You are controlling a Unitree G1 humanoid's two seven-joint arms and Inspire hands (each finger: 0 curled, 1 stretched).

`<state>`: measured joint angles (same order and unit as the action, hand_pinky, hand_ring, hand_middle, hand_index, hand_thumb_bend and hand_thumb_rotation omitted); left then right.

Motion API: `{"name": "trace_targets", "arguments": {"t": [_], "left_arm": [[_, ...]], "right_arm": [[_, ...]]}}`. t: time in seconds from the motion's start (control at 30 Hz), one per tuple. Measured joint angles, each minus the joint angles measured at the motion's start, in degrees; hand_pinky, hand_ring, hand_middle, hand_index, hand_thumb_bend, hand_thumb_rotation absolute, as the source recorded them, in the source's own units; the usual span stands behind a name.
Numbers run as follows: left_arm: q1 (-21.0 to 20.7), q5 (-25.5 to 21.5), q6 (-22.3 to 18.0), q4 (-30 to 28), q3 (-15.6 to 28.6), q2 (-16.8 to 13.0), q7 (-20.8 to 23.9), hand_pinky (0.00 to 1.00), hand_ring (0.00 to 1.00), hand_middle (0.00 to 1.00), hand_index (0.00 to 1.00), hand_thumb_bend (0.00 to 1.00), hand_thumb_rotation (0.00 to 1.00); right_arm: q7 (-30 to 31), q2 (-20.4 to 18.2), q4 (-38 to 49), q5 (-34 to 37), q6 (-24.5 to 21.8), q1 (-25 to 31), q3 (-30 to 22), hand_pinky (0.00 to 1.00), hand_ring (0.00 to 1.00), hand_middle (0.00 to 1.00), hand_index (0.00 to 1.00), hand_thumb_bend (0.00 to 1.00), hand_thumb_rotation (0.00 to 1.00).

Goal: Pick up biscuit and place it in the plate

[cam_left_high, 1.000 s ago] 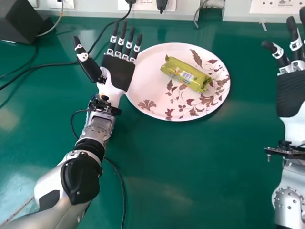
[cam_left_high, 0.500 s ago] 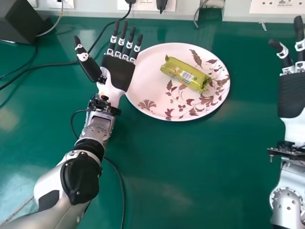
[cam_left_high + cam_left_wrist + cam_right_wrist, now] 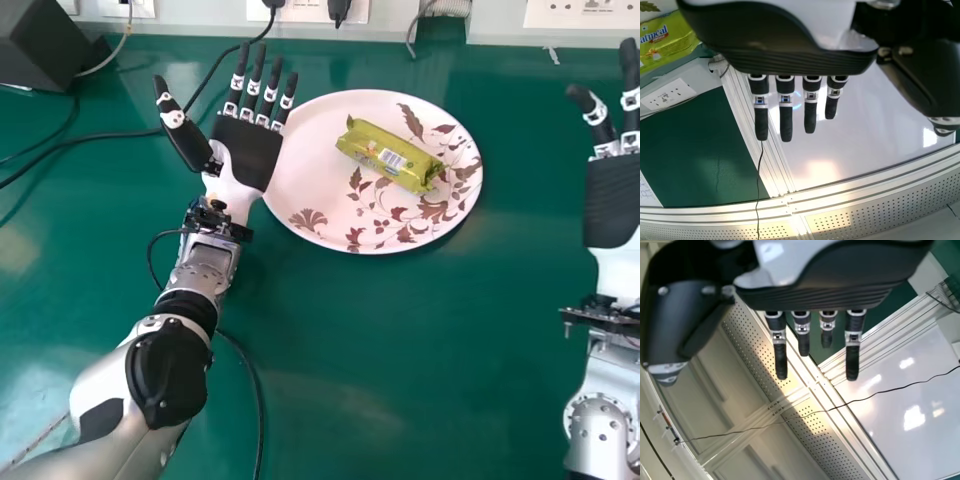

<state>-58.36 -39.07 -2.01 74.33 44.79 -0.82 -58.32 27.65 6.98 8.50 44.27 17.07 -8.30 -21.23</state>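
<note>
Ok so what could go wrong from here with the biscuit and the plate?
The biscuit packet already lies on the plate, so grabbing it again could needlessly drag it off. The left hand is right beside the plate's left rim, fingers straight, so a sideways move might shove the plate. And a black cable runs by the left forearm, which could snag it as the arm pulls back.

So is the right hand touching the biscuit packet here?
Apart. In the head view, green table separates the right hand from the plate that the biscuit packet lies on.
</note>
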Motion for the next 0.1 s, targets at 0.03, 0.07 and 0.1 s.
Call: {"name": "trace_targets", "arguments": {"t": [0.03,0.07,0.1], "left_arm": [[0.0,0.0,0.0,0.0,0.0,0.0,0.0,0.71,0.79,0.88,0.96,0.99,0.39],[0.0,0.0,0.0,0.0,0.0,0.0,0.0,0.71,0.78,0.88,0.96,0.99,0.4],[0.0,-0.1,0.0,0.0,0.0,0.0,0.0,0.7,0.78,0.88,0.96,0.98,0.41]], "right_arm": [[-0.2,-0.2,0.2,-0.1,0.0,0.0,0.1,0.62,0.77,0.96,0.77,1.0,0.09],[-0.3,-0.3,0.2,-0.3,0.0,0.1,0.2,0.62,0.77,0.96,0.77,1.0,0.08],[-0.3,-0.4,0.2,-0.5,0.0,0.1,0.3,0.62,0.77,0.96,0.77,1.0,0.08]]}}
